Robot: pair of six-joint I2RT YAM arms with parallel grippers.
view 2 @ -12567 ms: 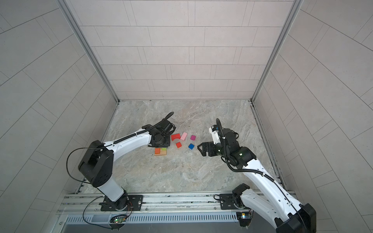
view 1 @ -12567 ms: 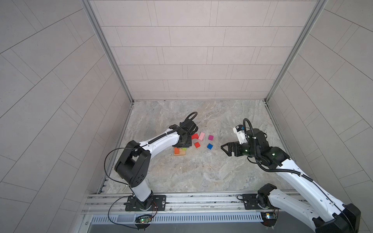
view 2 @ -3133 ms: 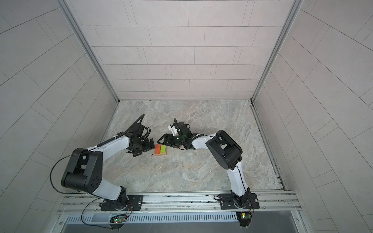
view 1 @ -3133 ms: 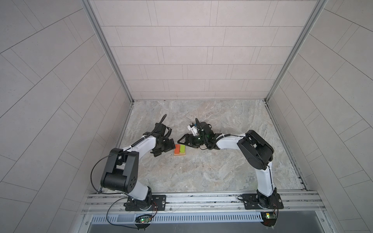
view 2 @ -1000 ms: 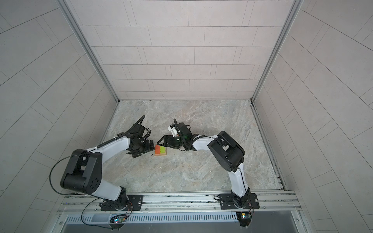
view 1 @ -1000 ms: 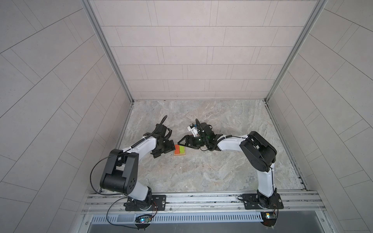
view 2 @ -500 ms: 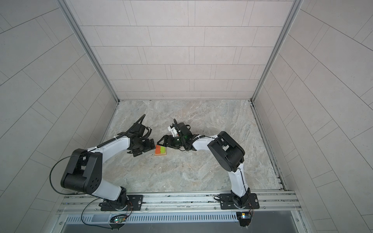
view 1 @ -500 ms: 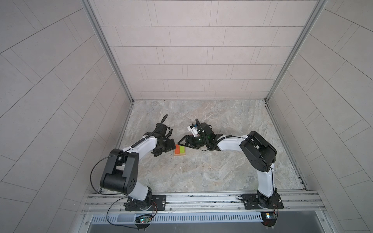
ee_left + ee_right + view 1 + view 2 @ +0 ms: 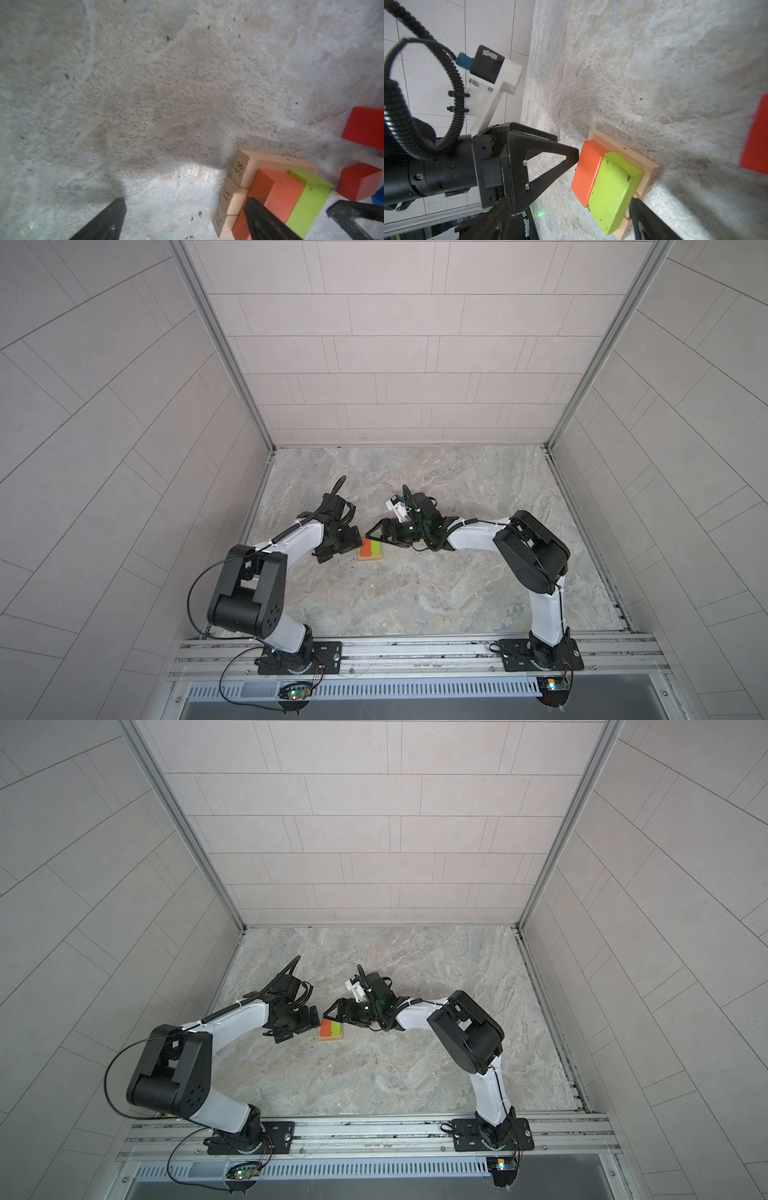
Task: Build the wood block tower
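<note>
Tower (image 9: pixel 370 549) near floor (image 9: pixel 457 593) centre — tan bars (image 9: pixel 239 168) lowest for footing, orange oblong (image 9: pixel 588 166) and lime oblong (image 9: pixel 612 187) side by side above. Left gripper (image 9: pixel 186 199) at 9 o'clock, wide, empty, tip beside orange — likely squaring. Right gripper (image 9: pixel 570 201) at 2 o'clock, parted, empty.

In both top views the right gripper (image 9: pixel 372 536) (image 9: pixel 332 1016) covers the area at 1 o'clock of the tower (image 9: pixel 376 548) (image 9: pixel 336 1028), hiding the red arch (image 9: pixel 365 128), the red cube (image 9: pixel 359 180) and the blue cube (image 9: pixel 379 196). In the left wrist view the frame edge cuts that arch, the blue cube and the tan bar marked 29 (image 9: pixel 220 220); 1 finger (image 9: pixel 264 222) of the left gripper (image 9: pixel 186 200) masks part of the orange oblong (image 9: pixel 278 191). In the right wrist view 1 red block (image 9: pixel 756 141) is blurred and cut off.
</note>
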